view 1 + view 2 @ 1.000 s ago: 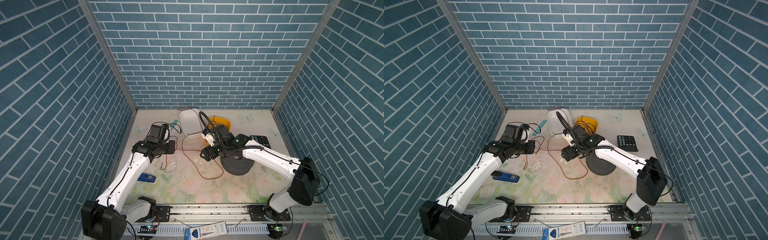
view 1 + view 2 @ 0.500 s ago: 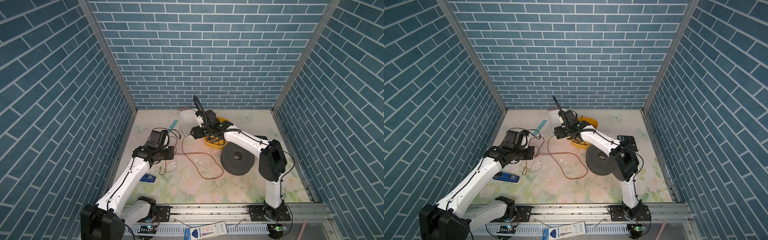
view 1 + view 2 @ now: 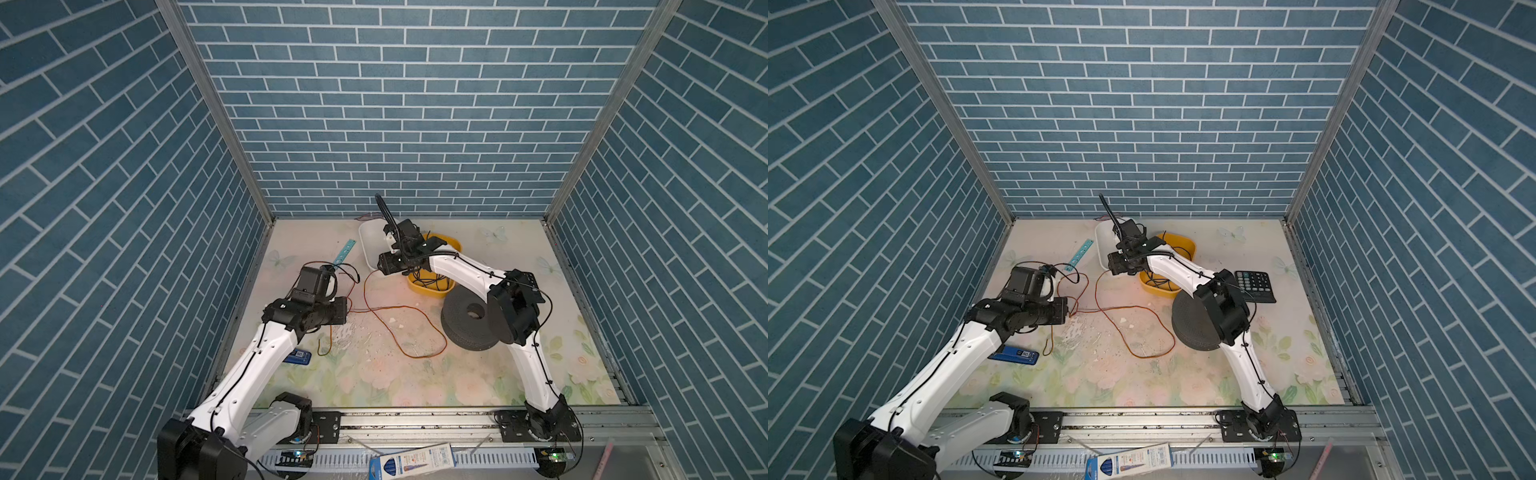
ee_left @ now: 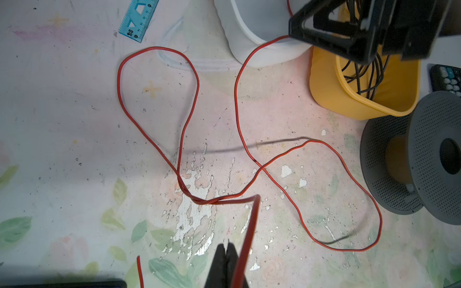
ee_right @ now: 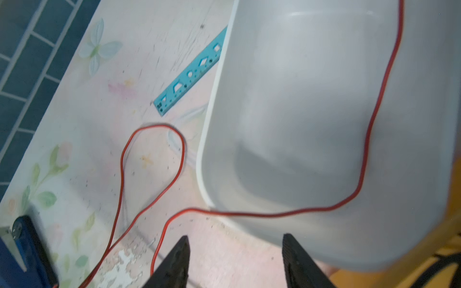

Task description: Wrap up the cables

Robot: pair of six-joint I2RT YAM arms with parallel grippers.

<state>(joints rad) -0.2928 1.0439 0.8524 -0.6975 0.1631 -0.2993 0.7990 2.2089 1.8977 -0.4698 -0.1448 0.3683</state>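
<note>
At nine o'clock on the desk (image 3: 374, 382), the cable (image 4: 260, 168) is clamped in the closed left pincer (image 4: 226, 249). Its loose loops are spread across the middle toward three o'clock. At twelve o'clock, the right pincer (image 5: 235, 237) is held wide and empty beside the white tub (image 5: 299, 124).

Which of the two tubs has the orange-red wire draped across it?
The white tub: the orange-red wire crosses its rim and hollow. The yellow tub beside it holds a tangle of thin black wires instead.
</note>
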